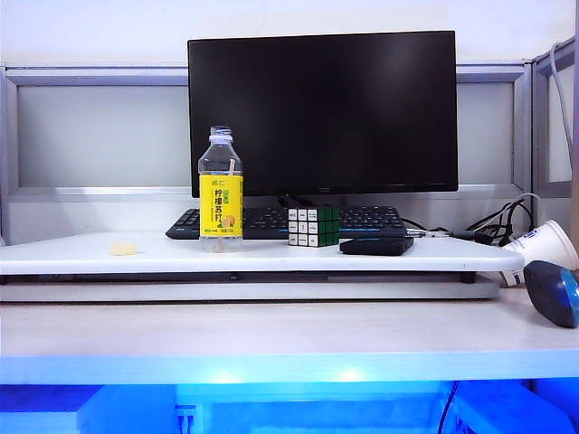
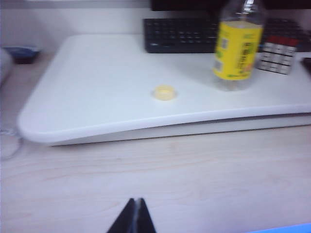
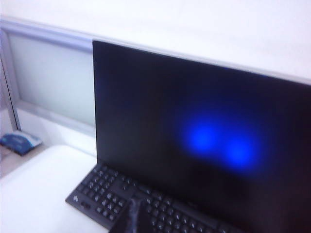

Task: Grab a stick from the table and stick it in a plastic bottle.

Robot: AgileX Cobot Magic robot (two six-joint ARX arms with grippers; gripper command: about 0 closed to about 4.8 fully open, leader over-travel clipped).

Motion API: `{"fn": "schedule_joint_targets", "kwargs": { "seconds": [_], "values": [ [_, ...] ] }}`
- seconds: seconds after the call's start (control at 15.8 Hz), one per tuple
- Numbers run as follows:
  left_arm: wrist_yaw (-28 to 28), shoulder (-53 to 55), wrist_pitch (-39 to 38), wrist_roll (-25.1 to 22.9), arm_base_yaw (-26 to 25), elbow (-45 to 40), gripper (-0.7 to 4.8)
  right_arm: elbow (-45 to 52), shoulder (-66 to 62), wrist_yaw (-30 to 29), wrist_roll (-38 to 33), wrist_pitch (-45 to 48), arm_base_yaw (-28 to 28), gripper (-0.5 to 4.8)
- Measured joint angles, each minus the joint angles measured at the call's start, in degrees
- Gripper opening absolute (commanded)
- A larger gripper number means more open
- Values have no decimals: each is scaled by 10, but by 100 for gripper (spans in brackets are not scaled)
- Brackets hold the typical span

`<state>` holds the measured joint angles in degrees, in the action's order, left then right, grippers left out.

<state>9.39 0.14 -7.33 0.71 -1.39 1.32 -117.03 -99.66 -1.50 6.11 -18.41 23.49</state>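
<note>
A pale stick (image 1: 232,169) stands inside the yellow-labelled plastic bottle (image 1: 221,192); left gripper (image 2: 132,217) and right gripper (image 3: 134,213), both pressed together, show only blurred tips.

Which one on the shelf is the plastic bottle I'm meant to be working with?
Find the big black monitor; on the raised white shelf board in front of its left edge stands the plastic bottle, left of the puzzle cube. It is the only tall clear thing there, uncapped, with a bright yellow label, and a stick shows inside its upper part.
</note>
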Motion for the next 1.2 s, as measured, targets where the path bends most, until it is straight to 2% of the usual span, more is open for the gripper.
{"fn": "schedule_joint_targets", "kwargs": {
  "seconds": [0.19, 0.44, 0.76, 0.82, 1.01, 1.2],
  "values": [
    [-16, 0, -9, 0, 0, 0, -5, 59, 48, 18, 0, -5, -12, -9],
    [-17, 0, -31, 0, -1, 0, -5, 231, 167, 26, -3, 44, -58, -9],
    [-19, 0, -32, 0, -3, 0, -4, 390, 306, 26, -14, 57, -121, -9],
    [-19, 0, -32, 0, -3, 0, -4, 462, 366, 27, -20, 59, -146, -9],
    [-19, 0, -32, 0, -3, 0, -4, 585, 468, 2, -33, 87, -191, -9],
    [-19, 0, -32, 0, -3, 0, -5, 685, 541, -12, -49, 96, -193, -9]
  ]
}}
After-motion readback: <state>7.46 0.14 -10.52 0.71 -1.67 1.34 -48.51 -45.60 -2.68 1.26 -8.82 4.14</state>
